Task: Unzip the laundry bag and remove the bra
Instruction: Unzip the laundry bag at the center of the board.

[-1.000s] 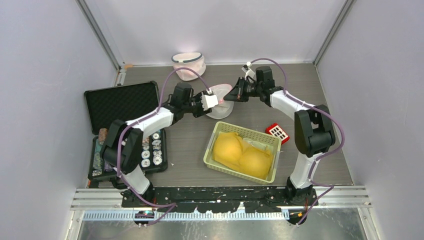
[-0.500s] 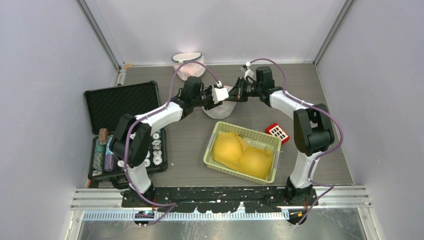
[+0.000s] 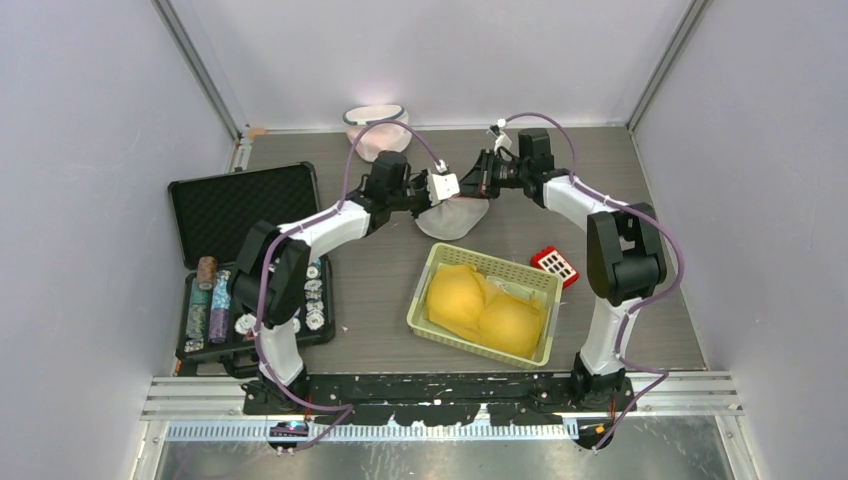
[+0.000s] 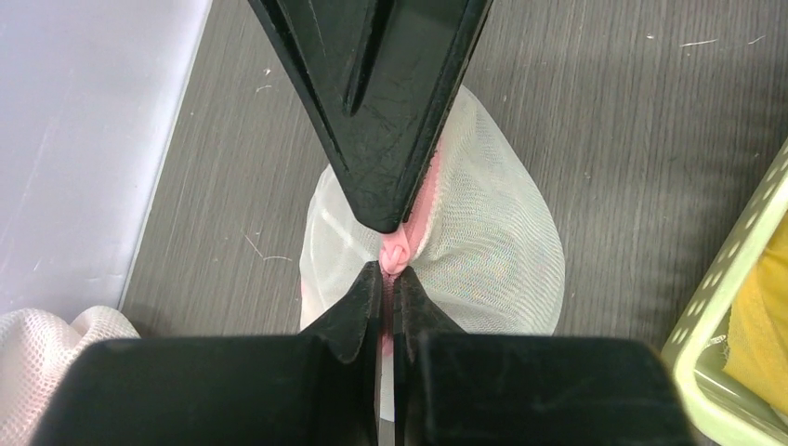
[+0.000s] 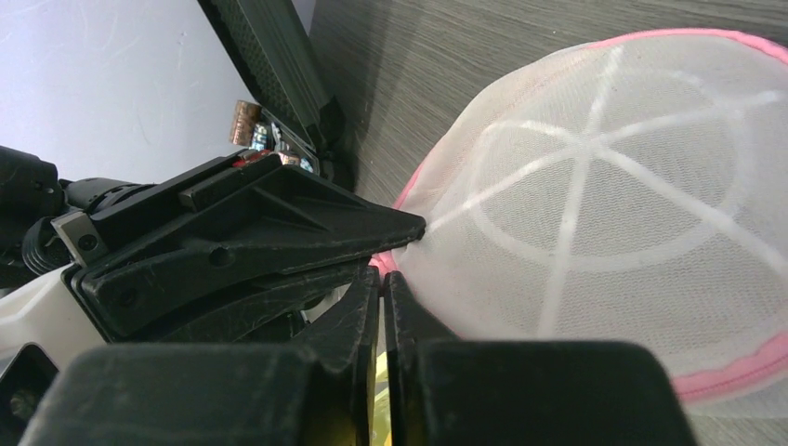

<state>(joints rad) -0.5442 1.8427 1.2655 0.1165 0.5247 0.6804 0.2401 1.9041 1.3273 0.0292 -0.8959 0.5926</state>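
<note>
Left jaws: mine, pressed together on the pink zip edge of the laundry bag (image 3: pixel 455 216), a pink fold nipped at the tips.
Right jaws: mine too, tip to tip against the left ones, pinching the same pink edge from the other side.
Laundry bag: white mesh dome with a pink rim, on the bench (image 3: pixel 620 170) toward the far middle, between my two wrists.
Bra: I cannot tell it through the mesh.
Basket (image 3: pixel 498 262): pale green, just on the near side of the bag, with a yellow bra (image 3: pixel 485 310) lying in it.
Second mesh bag (image 3: pixel 375 130): by the back wall, beyond my left wrist.
Black case (image 3: pixel 245 205): open at the left, with poker chips (image 3: pixel 212 300) in its near half, under my left arm.
Red block (image 3: pixel 555 264): just right of the basket, by my right arm.
</note>
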